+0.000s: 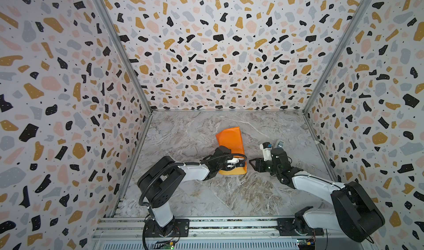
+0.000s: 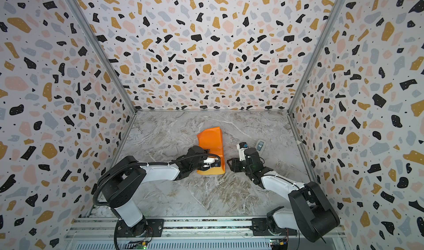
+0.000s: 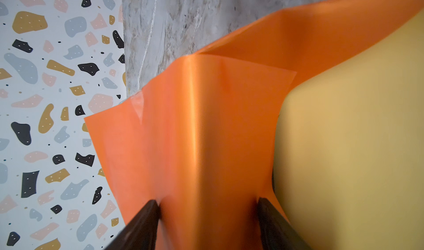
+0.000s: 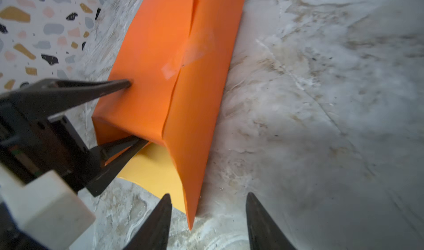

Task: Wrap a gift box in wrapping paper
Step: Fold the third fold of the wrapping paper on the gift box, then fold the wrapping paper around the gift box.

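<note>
1. Wrapping paper (image 1: 230, 138): mid table (image 1: 188, 191), orange side out, folded into a tube. The seam along the top is held by clear tape (image 4: 183, 58), and the yellow inside shows at the open end nearest the arms.
2. Gift box: hidden, can't tell if it's inside the paper.
3. Left gripper (image 4: 135, 113): jaws apart around that open end, one finger on the top face, the other inside the opening.
4. Right gripper (image 4: 208, 194): jaws apart, holding nothing, just beside the paper's pointed corner.
</note>
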You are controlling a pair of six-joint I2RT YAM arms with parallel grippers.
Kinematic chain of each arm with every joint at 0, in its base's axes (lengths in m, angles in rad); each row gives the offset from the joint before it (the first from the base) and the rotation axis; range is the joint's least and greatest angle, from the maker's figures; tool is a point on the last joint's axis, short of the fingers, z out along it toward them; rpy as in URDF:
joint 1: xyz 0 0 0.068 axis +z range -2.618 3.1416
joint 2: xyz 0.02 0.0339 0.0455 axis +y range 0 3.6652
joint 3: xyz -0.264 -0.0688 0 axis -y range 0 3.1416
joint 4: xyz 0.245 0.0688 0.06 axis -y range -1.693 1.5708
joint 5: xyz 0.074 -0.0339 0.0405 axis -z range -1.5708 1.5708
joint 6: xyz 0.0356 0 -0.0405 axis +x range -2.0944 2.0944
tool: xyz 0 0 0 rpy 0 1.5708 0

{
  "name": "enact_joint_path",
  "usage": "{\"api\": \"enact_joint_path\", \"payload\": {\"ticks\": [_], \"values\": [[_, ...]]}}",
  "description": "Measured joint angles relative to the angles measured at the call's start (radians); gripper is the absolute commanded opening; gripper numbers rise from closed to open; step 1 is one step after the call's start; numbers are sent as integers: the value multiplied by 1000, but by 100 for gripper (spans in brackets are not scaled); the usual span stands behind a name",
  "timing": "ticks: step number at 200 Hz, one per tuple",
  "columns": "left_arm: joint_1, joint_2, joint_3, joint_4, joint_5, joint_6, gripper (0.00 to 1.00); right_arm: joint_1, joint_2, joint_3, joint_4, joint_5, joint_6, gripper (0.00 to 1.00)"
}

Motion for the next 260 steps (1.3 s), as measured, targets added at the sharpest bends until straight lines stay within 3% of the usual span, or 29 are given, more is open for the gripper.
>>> {"api": "enact_joint_path", "payload": {"ticks": [42,93,260], "values": [[0,5,0,8,-5,0,67,-9,119,48,2,-40,-10,34],[-1,4,0,8,-5,0,66,-2,194,67,35,-74,-3,33],[-3,5,0,7,-9,-1,66,63,232,101,110,-89,35,25]]}}
